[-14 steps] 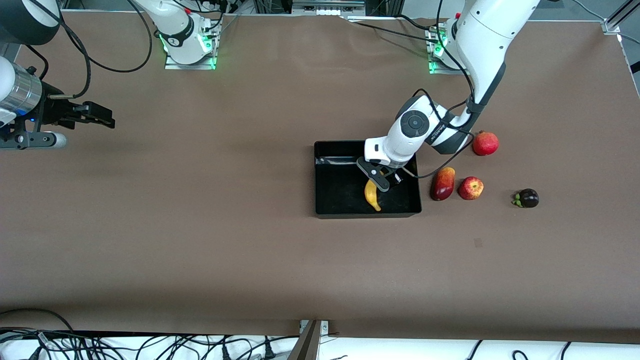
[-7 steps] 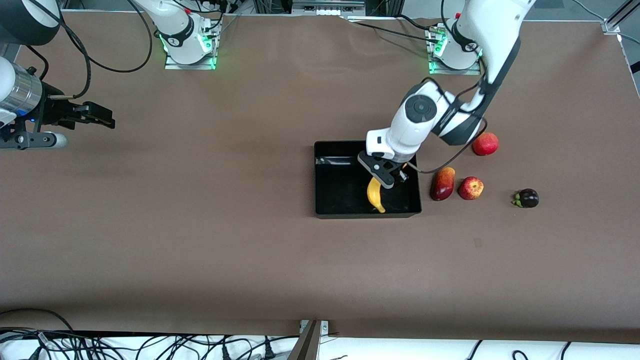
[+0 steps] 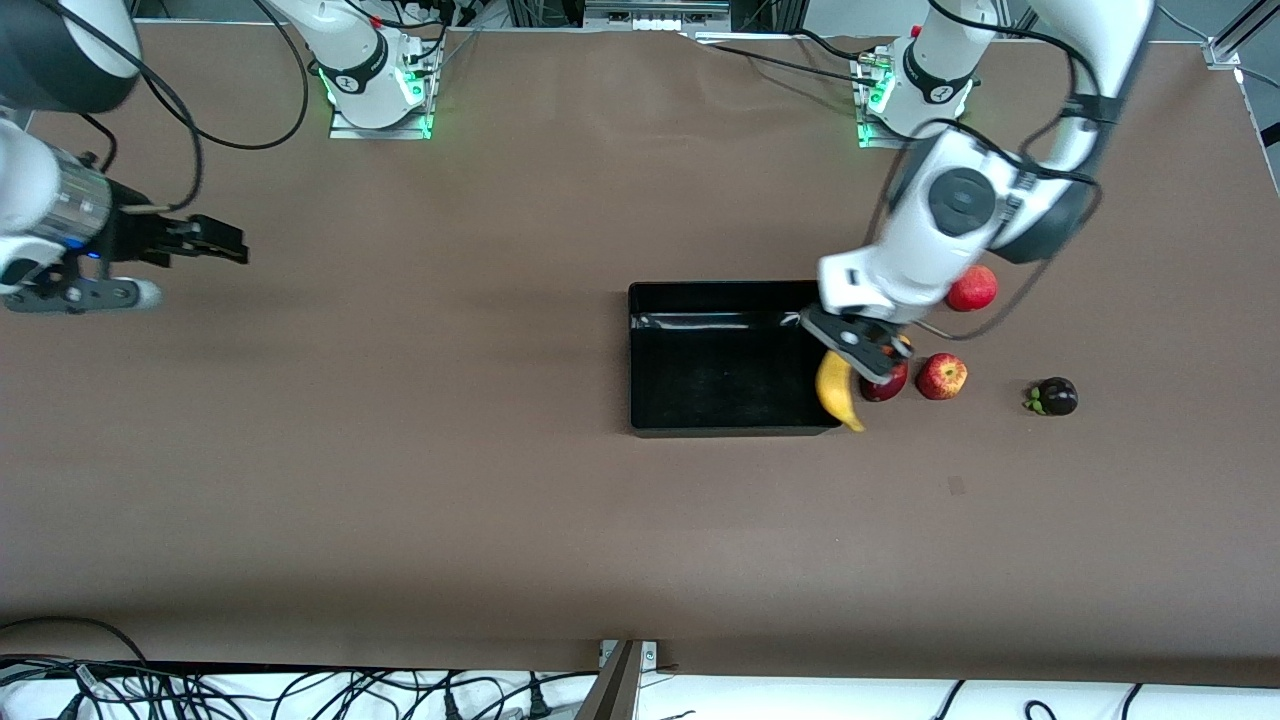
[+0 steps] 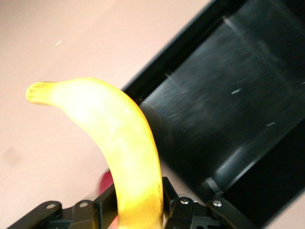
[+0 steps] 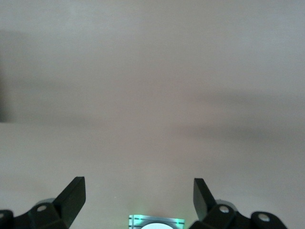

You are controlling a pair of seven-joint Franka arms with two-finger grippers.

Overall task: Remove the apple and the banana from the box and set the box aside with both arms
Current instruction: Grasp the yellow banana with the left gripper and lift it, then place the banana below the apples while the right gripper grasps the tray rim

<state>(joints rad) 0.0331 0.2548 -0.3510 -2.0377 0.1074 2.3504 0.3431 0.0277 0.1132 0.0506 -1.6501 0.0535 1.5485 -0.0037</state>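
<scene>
The long yellow banana hangs in the air, with my left gripper shut on its upper part. It is over the box wall at the left arm's end. The left wrist view shows the banana clamped between the black fingers of the left gripper, with the box beneath. The black box holds nothing. A red-and-yellow apple rests on the table beside the box, toward the left arm's end. My right gripper waits open over bare table at the right arm's end, its fingers wide apart.
A dark red fruit lies between box and apple, partly hidden by the left gripper. A round red fruit sits farther from the front camera. A dark purple fruit lies toward the left arm's end. The right wrist view shows a green-lit arm base.
The left arm has lifted the banana out of the box and carried it toward the left arm's end, over the box wall. The right gripper has shifted slightly.
</scene>
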